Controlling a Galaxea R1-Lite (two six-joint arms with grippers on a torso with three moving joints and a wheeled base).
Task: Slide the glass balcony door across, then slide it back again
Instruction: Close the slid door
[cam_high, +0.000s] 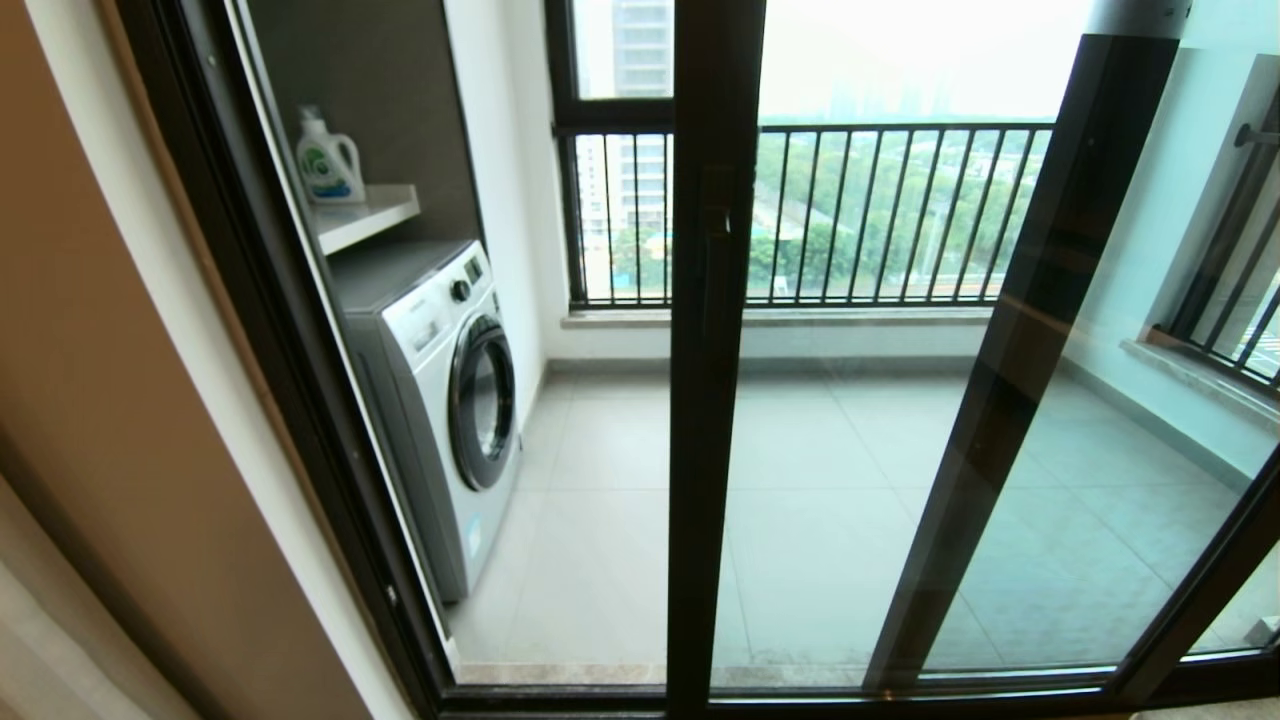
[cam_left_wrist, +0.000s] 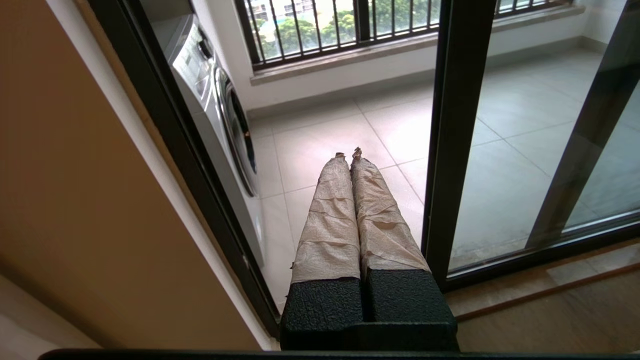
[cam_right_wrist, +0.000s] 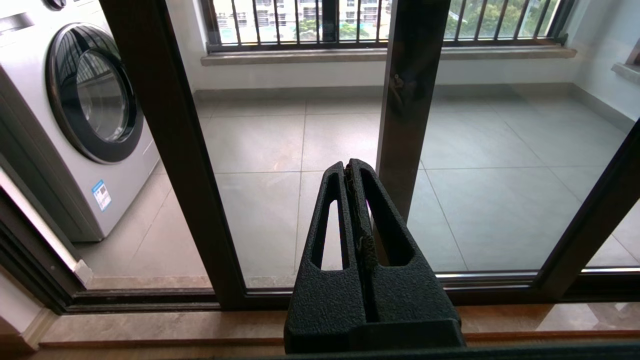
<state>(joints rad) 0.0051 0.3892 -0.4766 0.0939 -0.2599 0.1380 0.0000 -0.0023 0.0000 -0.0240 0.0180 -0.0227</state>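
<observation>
- Straight ahead in the head view, the glass balcony door (cam_high: 840, 420) stands partly slid across: its handled upright sits near mid-opening, with an open gap on its left side reaching to the outer frame (cam_high: 300, 380). Behind its right portion a second dark upright shows through the glass, belonging to the matching glass panel (cam_high: 1130, 400) without a handle.
- Beyond the gap, on the balcony's left, the washing machine (cam_high: 440, 400) stands under a shelf with a detergent bottle (cam_high: 327, 160). The railing (cam_high: 900, 215) closes the far side.
- On the door's upright, the handle (cam_high: 716, 215) is a small dark fitting at about railing height.
- My left gripper (cam_left_wrist: 349, 152) is pressed shut with nothing between its tape-wrapped fingers, aimed into the gap just left of the door's upright and not touching it.
- My right gripper (cam_right_wrist: 348, 165) is likewise shut and empty, facing the glass to the right of the upright, clear of it.
- Neither arm shows in the head view.
- Risk: a push applied low on the upright may rack the door in its track and bind it.
- Risk: my taped fingers may slip off the smooth frame edge and strike the glass.
- Risk: closing the gap with my left fingers inside may trap them against the outer frame.
</observation>
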